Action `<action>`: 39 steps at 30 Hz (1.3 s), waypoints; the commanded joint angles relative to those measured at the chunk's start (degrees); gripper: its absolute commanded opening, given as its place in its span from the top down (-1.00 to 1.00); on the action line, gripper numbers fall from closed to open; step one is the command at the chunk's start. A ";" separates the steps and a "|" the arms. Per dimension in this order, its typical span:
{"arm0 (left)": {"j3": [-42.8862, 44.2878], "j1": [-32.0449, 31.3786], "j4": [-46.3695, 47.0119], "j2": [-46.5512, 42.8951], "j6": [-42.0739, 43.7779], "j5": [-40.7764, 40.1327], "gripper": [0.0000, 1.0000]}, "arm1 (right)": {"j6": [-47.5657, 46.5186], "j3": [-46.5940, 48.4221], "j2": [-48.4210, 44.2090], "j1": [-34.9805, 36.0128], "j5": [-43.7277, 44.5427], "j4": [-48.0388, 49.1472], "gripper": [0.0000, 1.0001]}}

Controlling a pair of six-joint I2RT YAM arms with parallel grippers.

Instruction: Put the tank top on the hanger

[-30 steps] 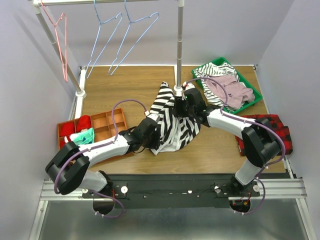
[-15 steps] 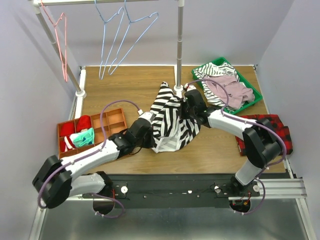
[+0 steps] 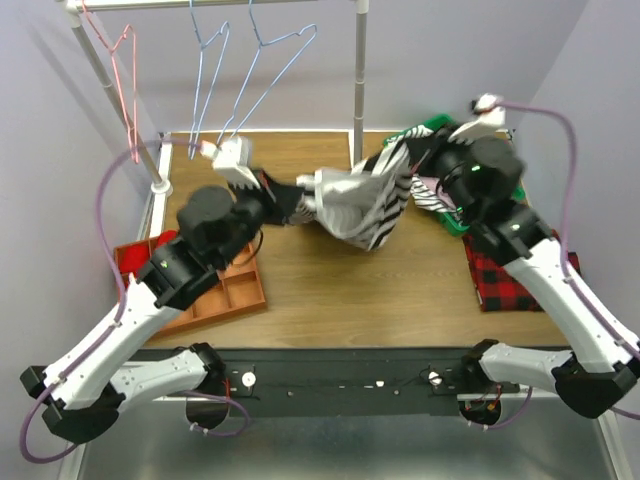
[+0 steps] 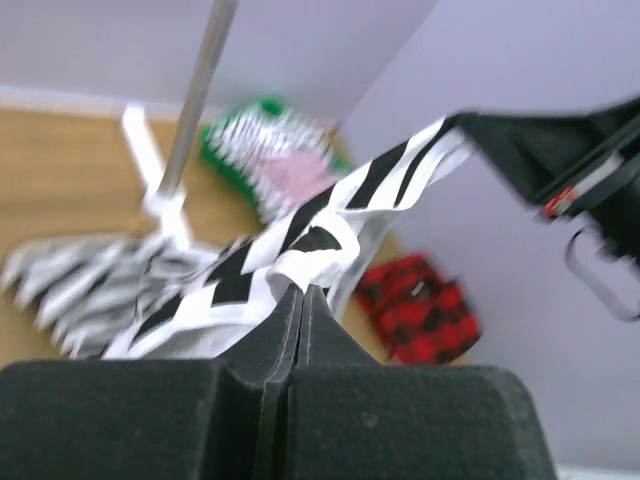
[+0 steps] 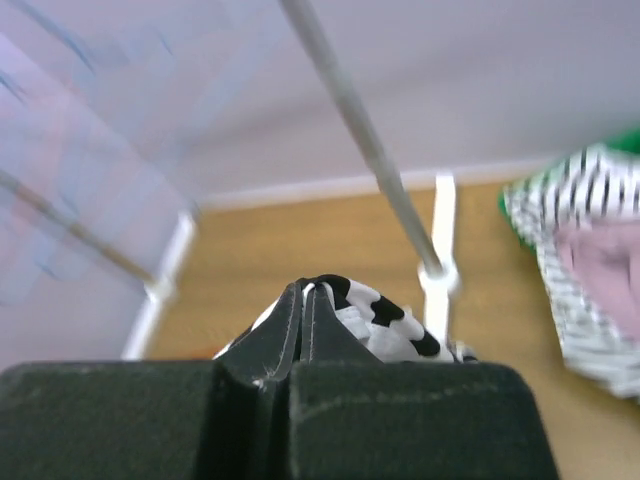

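The black-and-white striped tank top (image 3: 355, 200) hangs in the air above the table, stretched between my two grippers. My left gripper (image 3: 300, 190) is shut on its left end, and the left wrist view shows the striped cloth (image 4: 300, 230) pinched at the tips (image 4: 302, 290). On its right end my right gripper (image 3: 412, 160) is shut, with folded cloth (image 5: 385, 325) bunched just past the closed tips (image 5: 305, 287). Two light-blue wire hangers (image 3: 205, 80) (image 3: 275, 65) hang from the rail at the back left, above and behind the left gripper.
A pink-red wire hanger (image 3: 122, 70) hangs at the far left of the rail. The rack's upright pole (image 3: 358, 80) stands just behind the tank top. A green tray (image 3: 432, 123) of clothes sits under my right arm, red plaid cloth (image 3: 510, 280) lies at the right, and a compartment box (image 3: 225, 290) at the left.
Both grippers closed on the tank top on the table, then both arms rose. The top now hangs lifted and spread between them, nearer the hangers.
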 commanded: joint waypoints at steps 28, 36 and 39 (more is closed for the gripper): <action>-17.07 1.68 9.52 10.97 -2.64 -2.40 1.00 | 3.43 -16.27 1.81 0.11 -1.99 -12.88 0.14; -15.51 1.85 8.04 9.13 0.87 -0.28 -0.22 | 4.32 -17.00 -1.17 0.11 -4.73 -7.60 -0.50; -11.82 1.85 5.49 6.50 3.76 2.16 -0.41 | 3.96 -13.75 -1.61 0.19 -3.94 -9.09 -0.52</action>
